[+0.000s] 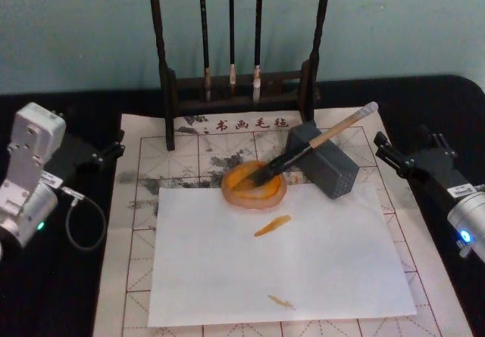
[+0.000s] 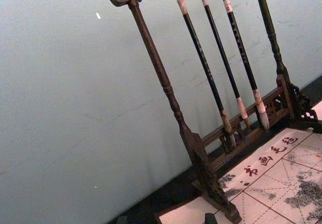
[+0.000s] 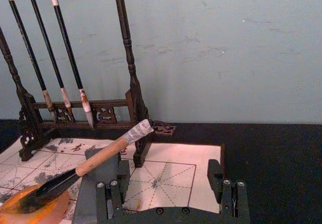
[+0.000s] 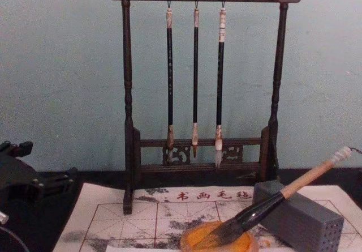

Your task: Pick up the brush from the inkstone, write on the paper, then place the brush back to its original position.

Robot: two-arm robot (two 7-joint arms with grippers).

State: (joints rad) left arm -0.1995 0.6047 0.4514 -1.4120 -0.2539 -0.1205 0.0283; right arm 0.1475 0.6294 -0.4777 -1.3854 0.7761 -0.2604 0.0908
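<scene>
While my right gripper [image 3: 171, 196] is hovering w/ fingers apart, grasping nothing, beside the grid paper [image 1: 136, 223], my left gripper [image 1: 114, 149] is parked at the mat's other side; its fingers are open too. Farther on, the brush [image 1: 318, 141] is lying bristles-down in the orange inkstone [image 1: 255, 186], handle leaning on a grey block [image 1: 327, 166].

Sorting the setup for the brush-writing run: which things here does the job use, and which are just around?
Job:
- brush, bristles in the orange inkstone, handle leaning on the grey block
- plain white sheet
- right tool, open, beside the block

Around:
- gridded mat
- rack of three thin brushes
- left tool, parked
</scene>
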